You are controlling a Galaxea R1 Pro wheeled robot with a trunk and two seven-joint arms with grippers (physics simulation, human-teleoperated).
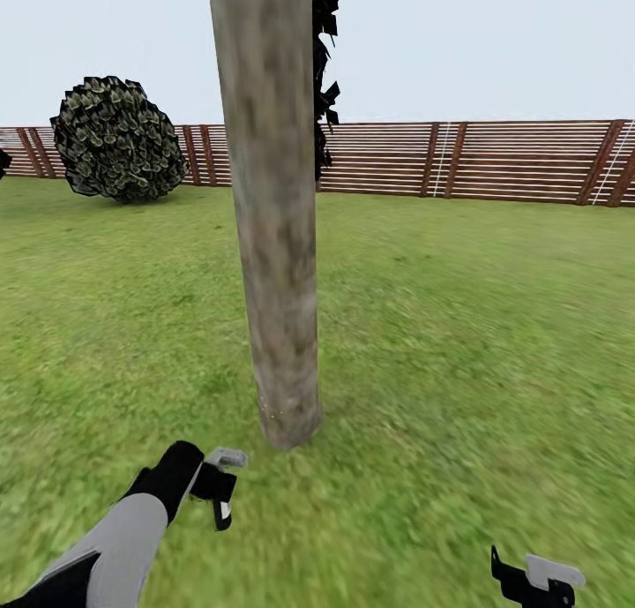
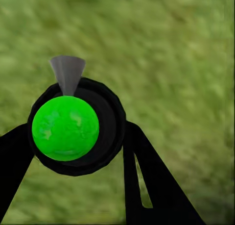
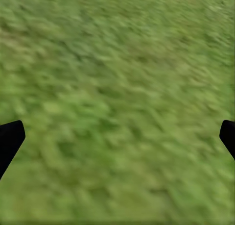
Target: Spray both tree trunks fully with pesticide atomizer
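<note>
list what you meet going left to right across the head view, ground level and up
round bush → left hand holding the atomizer → tree trunk → black-leaved tree behind it → wooden fence → right hand

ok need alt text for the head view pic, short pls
A thick mottled grey-brown tree trunk rises from a green lawn just ahead of the robot, whose left gripper reaches toward its base. Behind stand a round leafy bush and a brown slatted fence; the right gripper sits at bottom right.
</note>
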